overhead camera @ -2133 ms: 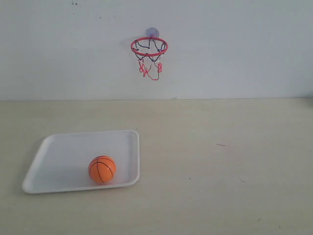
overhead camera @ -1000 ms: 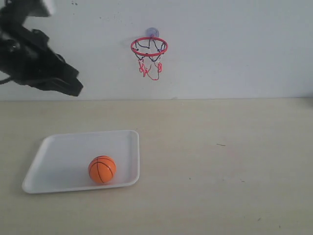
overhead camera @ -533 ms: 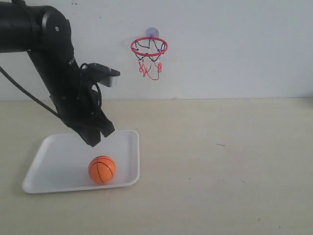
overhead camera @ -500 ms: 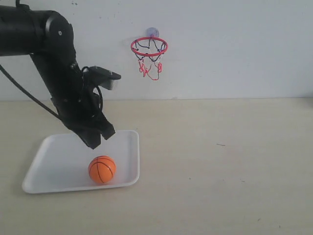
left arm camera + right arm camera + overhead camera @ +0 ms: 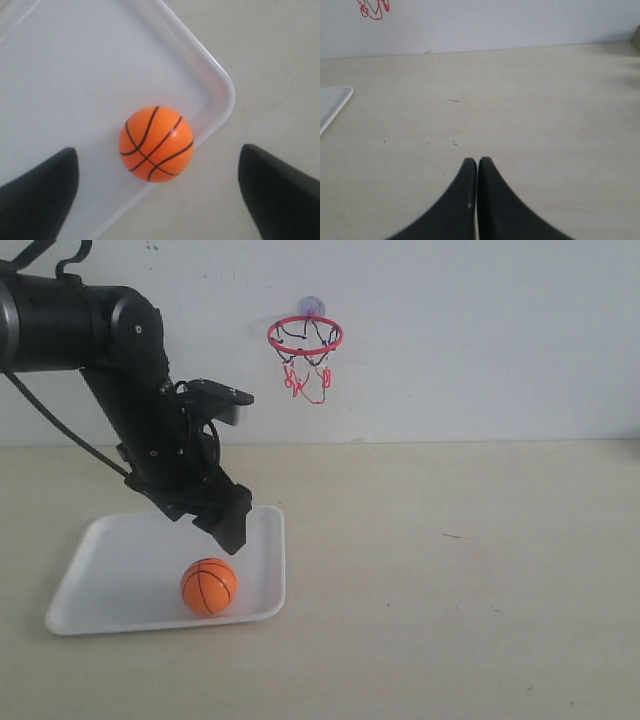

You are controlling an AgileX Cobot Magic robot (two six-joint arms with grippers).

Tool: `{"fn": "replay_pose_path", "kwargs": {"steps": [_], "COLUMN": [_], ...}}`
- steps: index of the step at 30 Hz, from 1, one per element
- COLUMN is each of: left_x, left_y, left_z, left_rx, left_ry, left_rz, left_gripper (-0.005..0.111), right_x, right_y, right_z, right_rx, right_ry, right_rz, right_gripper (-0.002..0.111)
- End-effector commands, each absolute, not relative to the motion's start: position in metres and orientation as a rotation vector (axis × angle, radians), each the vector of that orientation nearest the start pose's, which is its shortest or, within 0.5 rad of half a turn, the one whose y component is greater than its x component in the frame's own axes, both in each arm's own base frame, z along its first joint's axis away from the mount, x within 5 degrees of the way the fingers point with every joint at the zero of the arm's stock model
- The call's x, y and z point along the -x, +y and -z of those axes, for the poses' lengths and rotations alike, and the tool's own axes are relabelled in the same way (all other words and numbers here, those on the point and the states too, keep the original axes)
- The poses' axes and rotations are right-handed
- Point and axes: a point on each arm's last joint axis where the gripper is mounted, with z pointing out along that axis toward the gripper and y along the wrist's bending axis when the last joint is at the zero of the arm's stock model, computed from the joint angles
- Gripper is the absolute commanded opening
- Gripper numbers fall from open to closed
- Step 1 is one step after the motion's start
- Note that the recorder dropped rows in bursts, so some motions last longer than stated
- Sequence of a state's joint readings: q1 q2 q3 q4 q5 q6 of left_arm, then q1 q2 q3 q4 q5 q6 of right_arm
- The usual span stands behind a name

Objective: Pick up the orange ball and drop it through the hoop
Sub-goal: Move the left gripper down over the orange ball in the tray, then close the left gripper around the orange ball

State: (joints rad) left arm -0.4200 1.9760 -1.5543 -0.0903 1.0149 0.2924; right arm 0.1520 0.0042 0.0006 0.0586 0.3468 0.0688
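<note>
The table [image 5: 450, 590] is carrying a white tray [image 5: 120, 560]. The left gripper [image 5: 216, 526] is hovering above it, jaws released wide. The right gripper [image 5: 478, 162] is sitting clenched, empty. The hoop [image 5: 305, 337] is hanging on the wall. The orange ball [image 5: 209, 586] is resting in the tray, below the left gripper.

no text, label, brand, number or sign can be read anywhere in these views, and the ball [image 5: 156, 144] carries only plain black seam lines with no lettering on it at all.
</note>
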Motion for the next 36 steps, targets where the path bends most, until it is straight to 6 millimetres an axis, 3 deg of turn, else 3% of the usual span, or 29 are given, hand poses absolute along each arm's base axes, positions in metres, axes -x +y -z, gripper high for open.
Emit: {"fn": "replay_pose_path", "kwargs": {"steps": [1, 24, 36], "left_x": [-0.374, -0.378, -0.379], "left_y": [-0.178, -0.180, -0.179], "left_z": [-0.206, -0.150, -0.150], "left_rx": [-0.945, -0.966, -0.980], "left_ry": [2.800, 2.959, 2.952], "left_rz": [0.140, 0.123, 0.096], "left_gripper": [0.085, 0.084, 0.084], "right_x": [-0.053, -0.053, -0.053], "right_y": [0.010, 0.010, 0.010], "right_z": [-0.182, -0.182, -0.182], "right_rx": [0.039, 0.039, 0.039], "right_ry": [1.830, 1.829, 1.829], "right_rz": [-0.207, -0.207, -0.207], "right_gripper": [0.000, 0.000, 0.000]}}
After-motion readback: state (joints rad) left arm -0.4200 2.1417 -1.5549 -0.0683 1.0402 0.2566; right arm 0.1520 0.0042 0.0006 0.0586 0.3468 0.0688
